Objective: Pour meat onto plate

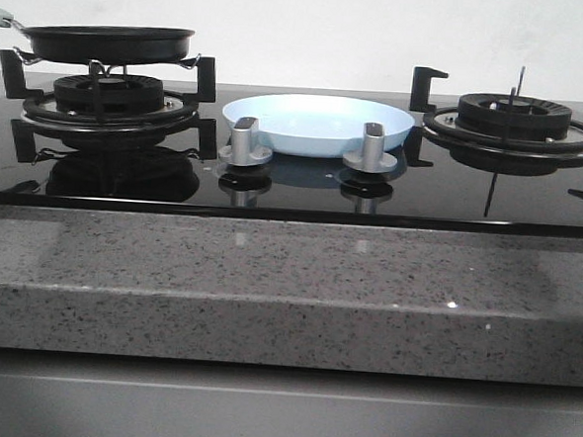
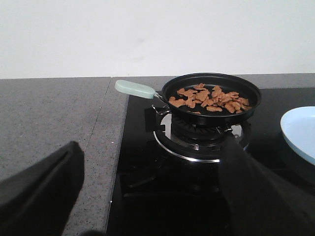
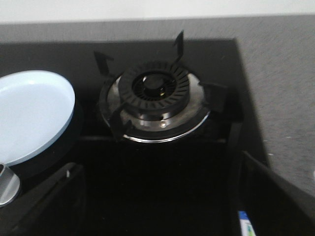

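Front view | black glass hob [image 1: 293, 194], granite counter [image 1: 267, 296], white wall [image 1: 313, 27] | both pincers spread, empty

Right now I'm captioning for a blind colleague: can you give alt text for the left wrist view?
A black frying pan with a pale-green handle sits on a gas burner, holding a heap of brown meat. The edge of a pale-blue plate shows beside it, empty where visible.

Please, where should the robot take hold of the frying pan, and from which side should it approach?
Grip the pale-green handle of the frying pan. It sticks out past the left burner toward the counter, away from the plate, so the left gripper, open, probably reaches it best from the robot's left. The meat stays level.
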Tool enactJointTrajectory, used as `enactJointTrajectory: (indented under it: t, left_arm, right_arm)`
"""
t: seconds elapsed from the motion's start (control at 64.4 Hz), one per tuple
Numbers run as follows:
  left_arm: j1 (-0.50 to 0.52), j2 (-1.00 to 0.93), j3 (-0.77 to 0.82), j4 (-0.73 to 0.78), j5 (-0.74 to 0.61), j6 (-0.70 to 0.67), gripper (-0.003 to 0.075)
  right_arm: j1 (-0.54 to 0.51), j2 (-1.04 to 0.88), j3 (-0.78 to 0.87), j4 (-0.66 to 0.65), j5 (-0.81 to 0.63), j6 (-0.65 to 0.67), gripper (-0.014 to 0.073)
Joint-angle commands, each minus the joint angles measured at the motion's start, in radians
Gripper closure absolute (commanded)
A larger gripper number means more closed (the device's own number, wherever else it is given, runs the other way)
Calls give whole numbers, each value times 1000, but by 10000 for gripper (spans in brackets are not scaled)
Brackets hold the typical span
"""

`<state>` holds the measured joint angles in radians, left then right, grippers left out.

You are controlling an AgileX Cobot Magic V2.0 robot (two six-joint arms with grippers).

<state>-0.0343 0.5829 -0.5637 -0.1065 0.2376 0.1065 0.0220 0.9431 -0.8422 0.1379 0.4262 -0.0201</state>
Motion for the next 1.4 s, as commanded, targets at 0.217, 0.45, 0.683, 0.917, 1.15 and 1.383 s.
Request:
enactJointTrajectory:
  t: [0.217,0.45,0.683,0.917,1.15,1.383]
  left_arm:
    - [-7,6,-35,-1,-87,-7,176]
    - [-7,6,-35,-1,-102,-7,176]
    - [-7,6,-35,-1,-137,-7,176]
    - [-7,6,-35,-1,-152,-7,176]
    - [-7,6,-35,-1,-160,-7,176]
    - [-7,6,-35,-1,-162,-7,176]
  right_arm:
    - [153,392,-366,2,88,-5,-46]
    - [215,674,-706,1,316,-5,-38]
    - [220,919,-1027,1,524,-37,133]
    - [220,1097,-1241,4,648,-42,216]
    - [220,1184,-1327,33,684,-43,216]
    - [220,1214,-1341,44,698,-59,298]
